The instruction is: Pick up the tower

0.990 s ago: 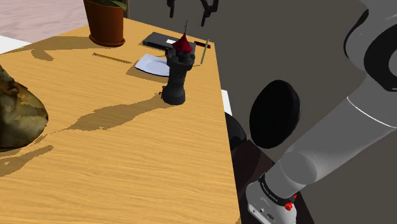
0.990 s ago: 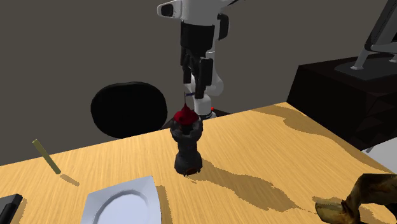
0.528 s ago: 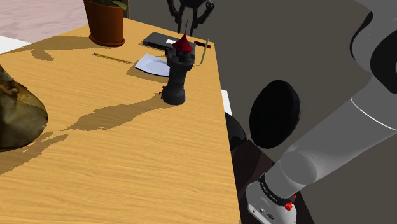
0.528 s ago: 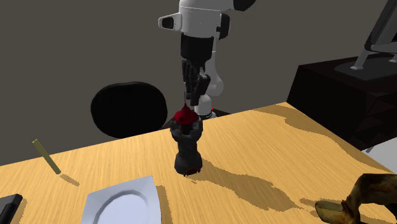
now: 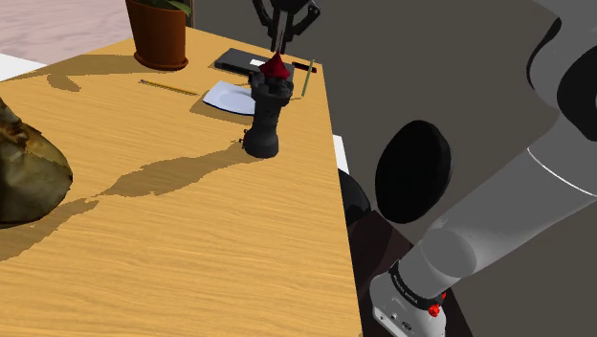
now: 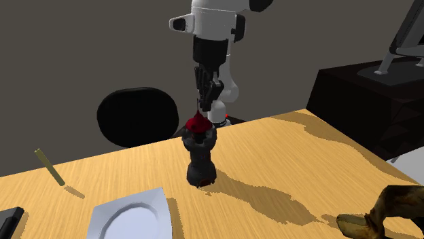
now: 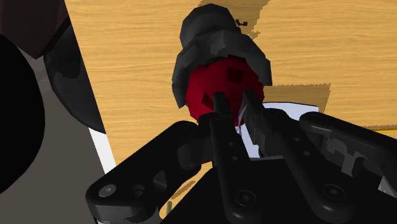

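The tower (image 5: 265, 110) is a dark castle turret with a red cone roof and a thin spire, standing upright on the wooden table (image 5: 191, 239) near the edge at the shoulder view's right. My gripper (image 5: 279, 43) hangs straight above it, its fingers nearly closed around the spire just over the roof. From the second exterior view the tower (image 6: 201, 159) stands mid-table with the gripper's fingers around its tip. Seen from the wrist, the fingertips of the gripper (image 7: 234, 105) stand a narrow gap apart over the red roof of the tower (image 7: 219, 57); the spire itself shows between them.
A white plate (image 5: 228, 96) lies just behind the tower, with a dark notebook (image 5: 239, 60), a green stick (image 5: 307, 78) and a pencil (image 5: 167, 87) nearby. A potted plant (image 5: 158, 33) stands at the far corner. A brown lumpy object (image 5: 24, 168) sits at the shoulder view's left.
The fingers stood wide apart above the tower a second ago; they have come down slightly and drawn closer together around the spire. The tower has not moved.
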Motion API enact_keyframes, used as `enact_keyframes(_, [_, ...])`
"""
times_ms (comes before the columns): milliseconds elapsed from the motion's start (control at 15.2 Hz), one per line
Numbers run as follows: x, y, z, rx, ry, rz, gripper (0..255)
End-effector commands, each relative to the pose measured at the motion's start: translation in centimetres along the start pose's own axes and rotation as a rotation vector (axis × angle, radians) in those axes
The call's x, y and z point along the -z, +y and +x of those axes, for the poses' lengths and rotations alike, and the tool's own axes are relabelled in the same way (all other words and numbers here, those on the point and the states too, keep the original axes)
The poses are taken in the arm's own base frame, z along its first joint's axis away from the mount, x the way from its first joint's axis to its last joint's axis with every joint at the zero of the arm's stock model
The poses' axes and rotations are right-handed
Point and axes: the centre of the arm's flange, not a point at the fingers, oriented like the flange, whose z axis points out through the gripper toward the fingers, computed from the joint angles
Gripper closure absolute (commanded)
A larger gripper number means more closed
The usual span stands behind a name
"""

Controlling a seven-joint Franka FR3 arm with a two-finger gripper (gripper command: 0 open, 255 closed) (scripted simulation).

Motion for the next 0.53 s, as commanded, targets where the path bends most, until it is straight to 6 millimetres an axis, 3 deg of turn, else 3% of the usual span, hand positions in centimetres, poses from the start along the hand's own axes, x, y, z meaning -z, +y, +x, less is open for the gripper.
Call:
enact_keyframes(0, [0.5, 0.0, 0.1, 0.0, 0.0, -0.001, 255])
enact_keyframes(462, [4.2, 0.0, 0.4, 0.0, 0.0, -0.001, 255])
